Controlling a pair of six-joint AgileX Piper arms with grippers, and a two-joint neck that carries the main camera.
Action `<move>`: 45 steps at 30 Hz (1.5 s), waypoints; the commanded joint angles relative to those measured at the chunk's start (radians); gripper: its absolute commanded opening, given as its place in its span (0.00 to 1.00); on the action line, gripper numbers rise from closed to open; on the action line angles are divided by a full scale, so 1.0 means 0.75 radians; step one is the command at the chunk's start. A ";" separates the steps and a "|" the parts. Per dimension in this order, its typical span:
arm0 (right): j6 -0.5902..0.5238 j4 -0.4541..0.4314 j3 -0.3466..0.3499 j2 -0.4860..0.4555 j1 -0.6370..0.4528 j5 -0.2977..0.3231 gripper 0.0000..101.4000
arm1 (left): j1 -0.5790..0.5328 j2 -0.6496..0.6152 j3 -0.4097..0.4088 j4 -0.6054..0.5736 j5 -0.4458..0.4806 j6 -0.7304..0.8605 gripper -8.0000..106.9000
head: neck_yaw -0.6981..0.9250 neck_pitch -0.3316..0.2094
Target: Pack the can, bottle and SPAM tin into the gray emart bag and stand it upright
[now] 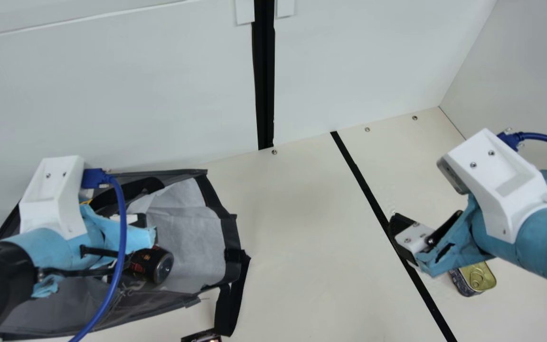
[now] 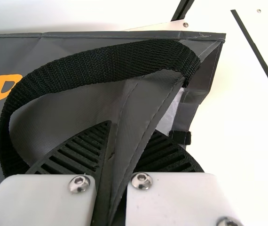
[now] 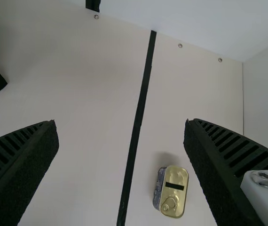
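Left fingers (image 2: 80,153) clenched on gray bag (image 2: 145,106), right fingers (image 1: 398,224) spread near SPAM tin (image 1: 477,277), height hard to judge.

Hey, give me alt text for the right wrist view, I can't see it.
A gold-lidded tin with a ring pull lies on a cream table beside a black stripe. The right gripper is above, its black ribbed fingers wide open.

Cream table (image 1: 302,247) with black stripe (image 1: 372,199), small screws (image 1: 367,129) along the white wall (image 1: 359,61)
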 commanded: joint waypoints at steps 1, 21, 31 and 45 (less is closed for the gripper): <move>0.060 -0.055 0.020 -0.014 0.008 -0.001 0.94 | 0.000 0.000 0.000 0.000 0.000 0.000 0.00 | -0.003 -0.030; 0.217 -0.184 0.211 -0.175 -0.132 -0.001 0.94 | 0.000 0.000 0.000 0.000 0.000 0.000 0.00 | -0.003 -0.030; 0.210 -0.170 0.301 -0.267 -0.272 -0.001 0.94 | 0.000 0.000 0.000 0.000 0.000 0.000 0.00 | -0.003 -0.030; 0.250 -0.149 0.370 -0.336 -0.389 -0.001 0.94 | 0.000 0.000 0.000 0.000 0.000 0.000 0.00 | -0.003 -0.030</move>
